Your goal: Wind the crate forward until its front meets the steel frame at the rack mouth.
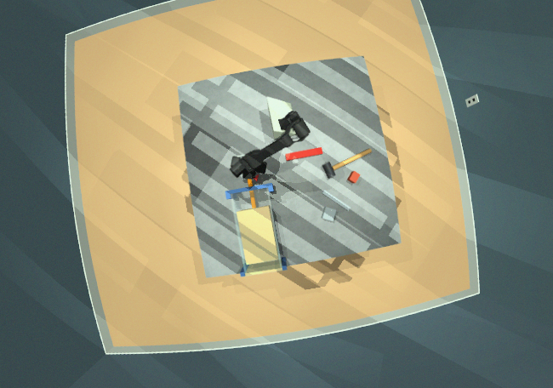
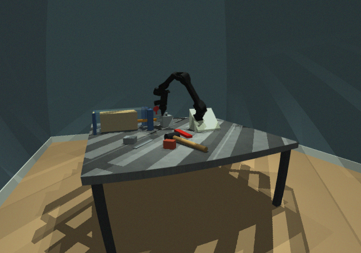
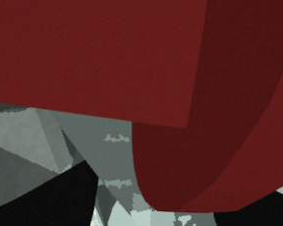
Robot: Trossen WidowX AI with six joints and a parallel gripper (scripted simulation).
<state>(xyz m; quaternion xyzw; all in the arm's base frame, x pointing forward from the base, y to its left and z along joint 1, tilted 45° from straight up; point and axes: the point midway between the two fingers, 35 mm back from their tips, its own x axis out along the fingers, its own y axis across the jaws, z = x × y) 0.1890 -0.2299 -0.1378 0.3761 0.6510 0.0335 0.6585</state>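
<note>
The tan crate [image 1: 255,237] [image 2: 118,121] sits flat inside the clear-panelled cubby, with a gap between its front and the blue frame [image 1: 265,187] [image 2: 150,119] at the mouth. An orange strap [image 1: 253,200] [image 2: 141,120] runs from it through the mouth to the grey winch [image 2: 166,121]. My gripper [image 2: 163,113] is just above the winch, shut on the red winch handle [image 2: 156,109] [image 3: 89,55]. The handle fills the upper wrist view, between and above the black fingers. Whether its square key sits fully in the hole is hidden.
A flat red bar [image 1: 303,154] [image 2: 183,133], a mallet [image 1: 351,158] [image 2: 190,143], an orange-red block [image 1: 353,176] [image 2: 169,143], a grey block [image 1: 328,213] [image 2: 129,140] and a thin rod [image 1: 336,200] [image 2: 143,144] lie on the bench. A pale wedge [image 1: 278,109] [image 2: 211,120] stands by the arm's base.
</note>
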